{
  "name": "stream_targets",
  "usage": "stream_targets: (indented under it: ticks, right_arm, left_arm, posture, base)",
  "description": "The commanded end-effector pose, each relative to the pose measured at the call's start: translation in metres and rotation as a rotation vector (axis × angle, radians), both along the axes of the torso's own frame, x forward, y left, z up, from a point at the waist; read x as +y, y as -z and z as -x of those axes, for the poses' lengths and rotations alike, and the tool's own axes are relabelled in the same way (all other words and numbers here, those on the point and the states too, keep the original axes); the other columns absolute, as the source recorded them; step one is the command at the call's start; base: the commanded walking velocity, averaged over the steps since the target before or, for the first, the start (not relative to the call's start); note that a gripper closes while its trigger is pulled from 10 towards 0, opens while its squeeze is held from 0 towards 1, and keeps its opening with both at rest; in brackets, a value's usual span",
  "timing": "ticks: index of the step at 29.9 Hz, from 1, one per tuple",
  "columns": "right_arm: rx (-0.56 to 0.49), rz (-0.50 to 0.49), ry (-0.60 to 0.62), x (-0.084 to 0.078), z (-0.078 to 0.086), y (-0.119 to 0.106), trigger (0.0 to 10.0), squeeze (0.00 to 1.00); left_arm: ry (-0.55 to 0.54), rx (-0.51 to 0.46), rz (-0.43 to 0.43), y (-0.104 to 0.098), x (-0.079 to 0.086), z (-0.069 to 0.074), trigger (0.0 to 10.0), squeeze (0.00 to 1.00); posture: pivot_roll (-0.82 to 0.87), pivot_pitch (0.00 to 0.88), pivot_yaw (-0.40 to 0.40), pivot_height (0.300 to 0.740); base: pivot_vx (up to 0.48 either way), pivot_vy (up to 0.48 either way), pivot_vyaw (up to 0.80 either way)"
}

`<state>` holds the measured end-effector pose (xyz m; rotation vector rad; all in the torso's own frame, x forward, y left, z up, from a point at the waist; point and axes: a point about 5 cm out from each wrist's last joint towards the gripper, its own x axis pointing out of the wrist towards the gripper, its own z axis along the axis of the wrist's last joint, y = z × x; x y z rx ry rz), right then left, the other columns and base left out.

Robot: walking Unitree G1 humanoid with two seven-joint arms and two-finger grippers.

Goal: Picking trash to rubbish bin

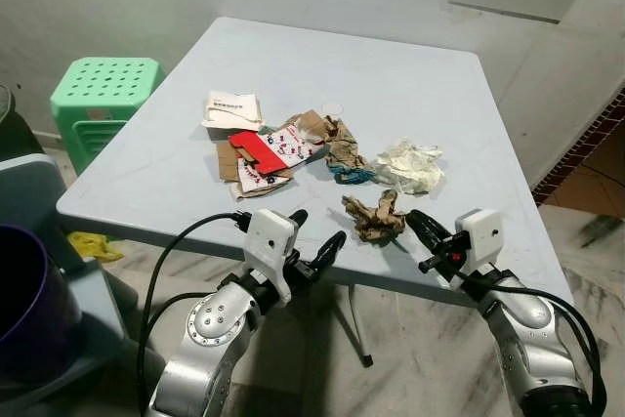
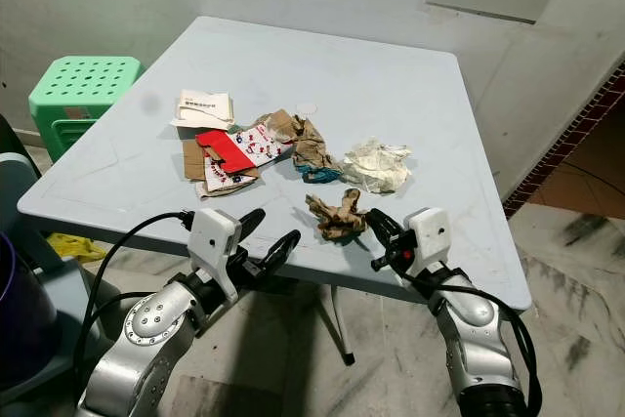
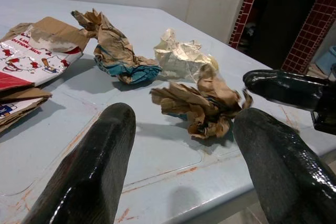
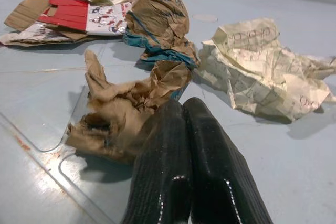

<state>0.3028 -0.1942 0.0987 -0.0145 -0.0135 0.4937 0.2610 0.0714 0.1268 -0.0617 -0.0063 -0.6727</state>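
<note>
At the near edge of the tabletop (image 1: 146,158) the left pincer (image 1: 314,241) is held apart, the right pincer (image 1: 422,231) pressed together, its tips beside the crumpled brown paper (image 1: 374,217). With the fingers together, the paper could be nudged off that edge. Its long axis is judged to run near-left to far-right; farther back lies the other trash (image 1: 293,148)

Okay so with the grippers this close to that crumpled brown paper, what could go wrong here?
The right gripper is shut, beside the crumpled brown paper; pushing in like that might just nudge the wad away instead of gripping it. The paper lies near the table edge, so a bump could knock it to the floor. The left gripper is open close by, and the two could collide.
</note>
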Motion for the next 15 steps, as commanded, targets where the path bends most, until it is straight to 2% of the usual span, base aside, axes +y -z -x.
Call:
stream_targets:
  ticks: [1,5,15]
  right_arm:
    - [-0.006,-0.043,-0.003,-0.006,-0.003,-0.007,10.0,1.00]
    - [-0.040,-0.077,-0.004,-0.009,-0.006,-0.017,10.0,1.00]
    - [-0.065,-0.074,-0.078,0.004,-0.017,-0.030,10.0,1.00]
  left_arm:
    - [0.002,-0.006,0.013,-0.003,-0.002,0.001,10.0,0.00]
    - [-0.002,-0.006,0.015,-0.003,-0.002,0.001,10.0,0.00]
    - [-0.009,-0.011,0.020,-0.005,-0.002,-0.001,10.0,0.00]
  posture:
    - [0.02,0.128,-0.101,0.740]
    - [0.02,0.129,-0.102,0.740]
    - [0.03,0.130,-0.103,0.740]
  base:
    - [0.000,0.000,0.00]
    - [0.000,0.000,0.00]
    - [0.000,0.000,0.00]
